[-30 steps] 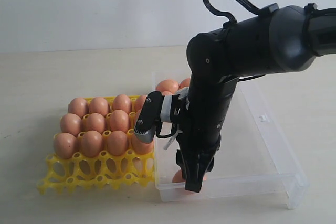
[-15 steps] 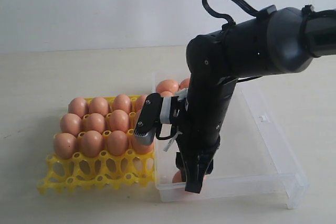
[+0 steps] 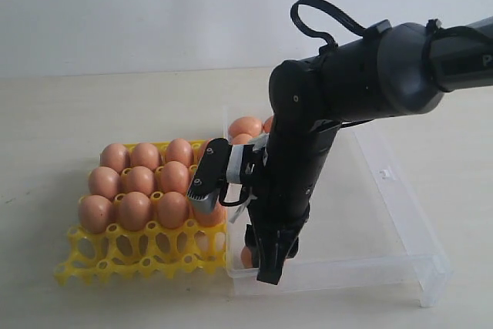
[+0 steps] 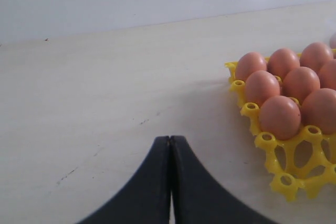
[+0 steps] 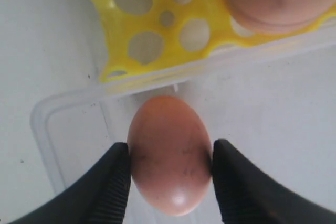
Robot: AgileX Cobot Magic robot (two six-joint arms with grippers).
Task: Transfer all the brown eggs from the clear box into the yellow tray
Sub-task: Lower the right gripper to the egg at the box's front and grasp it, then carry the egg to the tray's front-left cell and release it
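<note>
Brown egg (image 5: 169,129) sits in clear box (image 3: 362,213) corner beside yellow tray (image 5: 170,43), right claw (image 5: 169,153) straddling it; grip unclear.

The eggs (image 3: 139,181) are orange-brown, the tray (image 3: 115,256) bright yellow, the box (image 3: 408,229) colourless, the arm (image 3: 370,75) black.

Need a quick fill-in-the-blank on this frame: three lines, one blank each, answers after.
1. The right gripper straddles one ___ lying in the clear box.
2. The left gripper hangs over bare table with its jaws ___.
3. In the exterior view, the yellow tray has its row of cups nearest the camera ___.
Missing words: egg; shut; empty.
</note>
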